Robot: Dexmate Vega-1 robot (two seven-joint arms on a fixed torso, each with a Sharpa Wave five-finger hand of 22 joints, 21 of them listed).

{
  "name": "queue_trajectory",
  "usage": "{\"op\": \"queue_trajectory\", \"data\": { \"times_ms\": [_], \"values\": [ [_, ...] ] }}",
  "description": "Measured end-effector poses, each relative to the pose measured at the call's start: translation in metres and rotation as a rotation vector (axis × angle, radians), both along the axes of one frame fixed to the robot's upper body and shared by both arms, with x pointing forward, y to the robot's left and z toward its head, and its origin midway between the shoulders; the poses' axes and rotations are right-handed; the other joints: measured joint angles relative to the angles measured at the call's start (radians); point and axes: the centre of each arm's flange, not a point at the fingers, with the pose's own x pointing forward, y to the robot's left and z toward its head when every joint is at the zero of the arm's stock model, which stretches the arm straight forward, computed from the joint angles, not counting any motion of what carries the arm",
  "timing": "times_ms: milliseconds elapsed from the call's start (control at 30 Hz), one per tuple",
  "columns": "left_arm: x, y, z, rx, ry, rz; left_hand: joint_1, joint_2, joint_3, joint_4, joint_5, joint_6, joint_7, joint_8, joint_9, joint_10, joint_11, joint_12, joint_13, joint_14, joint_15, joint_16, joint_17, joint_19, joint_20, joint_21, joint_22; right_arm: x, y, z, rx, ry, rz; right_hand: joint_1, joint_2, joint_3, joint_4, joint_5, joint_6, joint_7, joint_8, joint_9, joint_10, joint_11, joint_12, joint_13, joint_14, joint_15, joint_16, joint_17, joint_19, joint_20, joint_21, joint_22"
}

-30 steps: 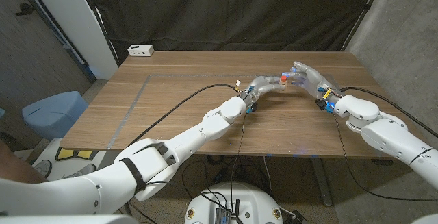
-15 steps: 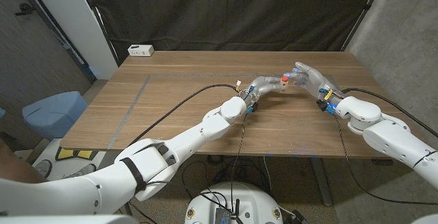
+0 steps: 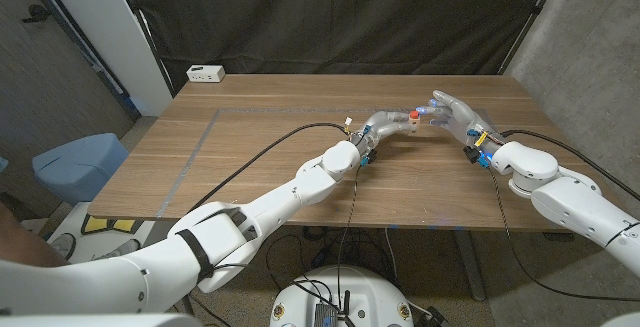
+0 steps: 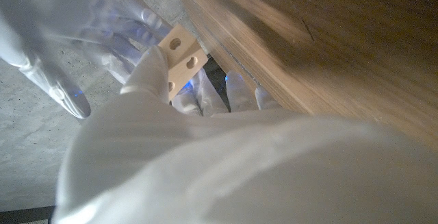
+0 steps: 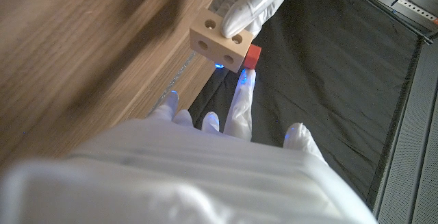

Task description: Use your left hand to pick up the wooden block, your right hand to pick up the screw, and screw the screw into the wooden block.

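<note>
the left hand (image 3: pixel 380 125) holds the wooden block (image 5: pixel 219 42) up off the bench (image 3: pixel 250 157), pinched at one end; the block looks light, stiff and hard-edged with drilled holes, best gripped across its flat faces; the red-headed screw (image 5: pixel 252 55) sits at the block's side, a fingertip of the right hand (image 3: pixel 452 114) touching it; whether that hand truly grips it i cannot tell; small and easily dropped, likely
</note>
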Motion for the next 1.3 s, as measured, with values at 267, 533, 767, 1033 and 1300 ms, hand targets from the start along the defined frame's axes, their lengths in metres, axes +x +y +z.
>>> {"op": "queue_trajectory", "data": {
  "times_ms": [267,533,767,1033,1300],
  "values": [
    [0.0019,0.0006,0.0005,-0.002,0.002,0.000,-0.002,0.003,0.000,0.000,-0.001,-0.003,0.003,0.001,0.000,0.001,-0.001,0.000,0.000,0.000,0.000,0.000,0.000,0.000,0.000,0.000,0.000,-0.0004,0.0006,-0.0004,0.000,0.003,-0.001,0.000,0.000,0.000,0.000,0.000,0.019,0.003,0.009,0.004,0.014,-0.003,0.000,0.000,0.000,0.000,0.000,0.000,0.005,0.005,0.000,0.000],
    [0.0043,0.0002,0.0003,-0.004,0.009,-0.001,-0.002,0.003,0.000,0.000,-0.003,-0.003,0.003,0.001,-0.001,0.001,-0.001,0.000,0.000,0.000,0.000,0.000,0.000,0.000,0.000,0.000,0.000,-0.0005,0.0012,-0.0005,-0.004,0.006,0.001,0.000,0.000,0.000,0.000,0.000,0.033,0.011,0.019,0.012,0.018,-0.007,0.000,0.000,0.000,0.000,0.000,0.000,0.005,0.005,0.000,0.000],
    [0.0053,-0.0006,0.0010,-0.003,0.010,-0.003,-0.002,0.003,0.000,0.000,-0.002,-0.003,0.003,0.001,-0.001,0.001,-0.001,0.000,0.000,0.000,0.000,0.000,0.000,0.000,0.000,0.000,0.000,-0.0006,0.0031,0.0002,-0.012,0.009,0.016,0.005,0.005,0.004,0.004,0.000,0.038,0.009,0.021,0.013,0.023,-0.002,0.000,0.000,0.000,0.000,0.000,0.000,0.005,0.005,0.000,0.000],
    [0.0062,-0.0015,0.0016,-0.001,0.011,-0.004,-0.002,0.003,0.000,0.000,0.000,-0.003,0.003,0.000,0.000,-0.001,0.000,0.000,0.000,0.000,0.000,0.000,0.000,0.000,0.000,0.000,0.000,0.0001,0.0030,-0.0004,-0.013,0.011,0.027,0.005,0.005,0.007,0.001,0.000,0.043,0.014,0.027,0.013,0.029,-0.007,0.000,0.000,0.000,0.000,0.000,0.000,0.005,0.005,0.000,-0.002],
    [0.0067,-0.0019,0.0030,0.000,0.009,-0.003,-0.001,0.003,0.004,-0.004,0.000,-0.003,0.003,0.000,0.000,-0.002,0.001,0.000,0.000,0.000,0.000,0.000,0.000,0.004,-0.004,0.000,0.000,-0.0012,-0.0010,-0.0009,0.001,0.002,0.015,0.005,0.005,0.008,0.000,0.000,0.047,0.011,0.027,0.018,0.038,-0.002,0.000,0.000,0.000,0.000,0.000,0.000,0.022,-0.001,0.005,-0.002]
  ]
}}
